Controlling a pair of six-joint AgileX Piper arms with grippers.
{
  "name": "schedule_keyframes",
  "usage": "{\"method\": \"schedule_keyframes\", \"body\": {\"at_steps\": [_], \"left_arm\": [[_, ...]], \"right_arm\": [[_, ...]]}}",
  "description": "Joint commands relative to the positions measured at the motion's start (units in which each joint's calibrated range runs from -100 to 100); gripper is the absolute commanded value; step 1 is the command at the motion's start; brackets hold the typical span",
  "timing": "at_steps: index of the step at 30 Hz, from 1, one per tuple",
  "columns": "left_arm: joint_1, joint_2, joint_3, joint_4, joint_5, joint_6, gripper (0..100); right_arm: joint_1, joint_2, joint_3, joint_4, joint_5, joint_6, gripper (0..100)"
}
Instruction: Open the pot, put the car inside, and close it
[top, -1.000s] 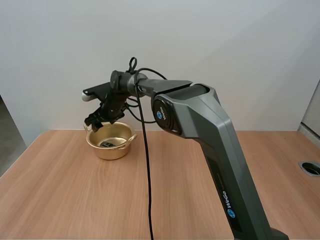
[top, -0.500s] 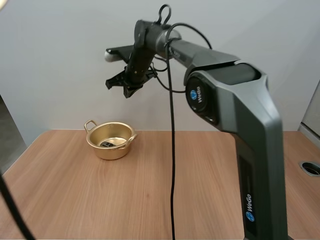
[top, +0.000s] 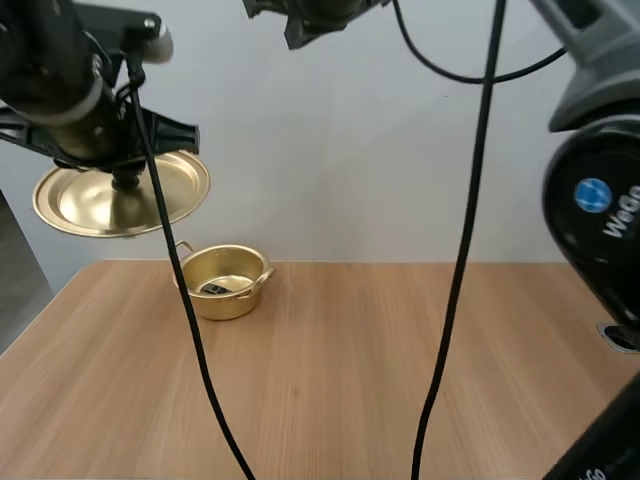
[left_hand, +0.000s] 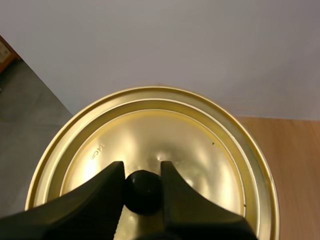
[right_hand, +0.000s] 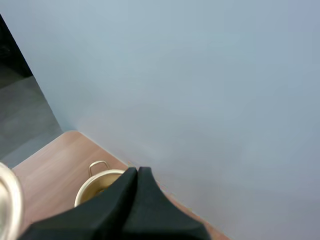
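Left end effector (left_hand: 142, 172) clamps knob (left_hand: 143, 196) of lid (top: 75, 205). Pot (top: 228, 298), car (top: 215, 288) inside, lies 4 o'clock below lid in high view. Right end effector (right_hand: 136, 174) closed, empty, farther off.

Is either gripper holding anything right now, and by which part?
The left gripper pinches the lid by its black knob; the right gripper holds nothing.

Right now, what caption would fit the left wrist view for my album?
The left gripper pinches the black knob of the golden pot lid, wooden table beyond.
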Motion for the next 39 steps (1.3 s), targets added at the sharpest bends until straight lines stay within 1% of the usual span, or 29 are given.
{"method": "schedule_keyframes", "body": {"at_steps": [1,4,8,12,14,15,17,20,23,24,26,29,33,39], "left_arm": [[0.04,3.98,13.92,0.59,-25.64,-0.70,0],[0.04,9.48,18.06,-0.18,-37.10,-1.94,0],[0.04,17.27,18.28,-1.92,-45.39,-1.94,0],[0.04,24.03,18.28,-2.16,-54.53,-1.40,0],[0.04,27.16,17.21,-2.26,-56.66,-1.11,0],[0.04,28.61,16.08,-2.44,-57.05,-1.11,0],[0.04,31.05,13.52,-2.96,-57.20,-0.93,0],[-0.04,34.16,8.91,-4.96,-56.81,0.60,0],[-0.18,36.83,5.08,-9.04,-53.44,2.99,0],[-0.36,37.67,4.11,-11.45,-52.12,4.49,0],[-0.79,39.16,2.77,-14.08,-49.65,7.68,0],[-1.42,40.42,2.29,-14.40,-48.16,8.23,0],[-1.42,42.06,2.19,-13.93,-48.01,8.02,0],[-1.42,45.31,2.19,-11.45,-47.96,7.69,0]], "right_arm": [[0.02,-15.81,0.06,-4.39,0.00,-0.22,0],[0.02,-21.53,0.06,-9.57,0.00,-0.22,0],[0.02,-26.75,0.06,-14.49,0.00,-0.22,0],[0.02,-30.09,0.06,-16.59,0.00,0.32,0],[0.02,-31.38,0.06,-16.86,0.00,2.22,0],[0.02,-31.85,0.06,-16.86,0.00,3.40,0],[-0.03,-32.25,0.06,-17.67,0.00,3.71,0],[-1.36,-32.12,0.06,-21.12,0.00,3.80,0],[-2.78,-32.01,0.06,-20.47,0.00,4.73,0],[-3.39,-32.01,0.06,-19.90,0.00,5.00,0],[-4.76,-32.01,0.06,-18.29,0.00,5.22,0],[-6.24,-32.01,0.06,-16.12,0.00,5.85,0],[-6.71,-32.01,0.06,-15.01,0.00,5.85,0],[-6.71,-32.62,0.06,-15.29,0.00,5.85,0]]}}
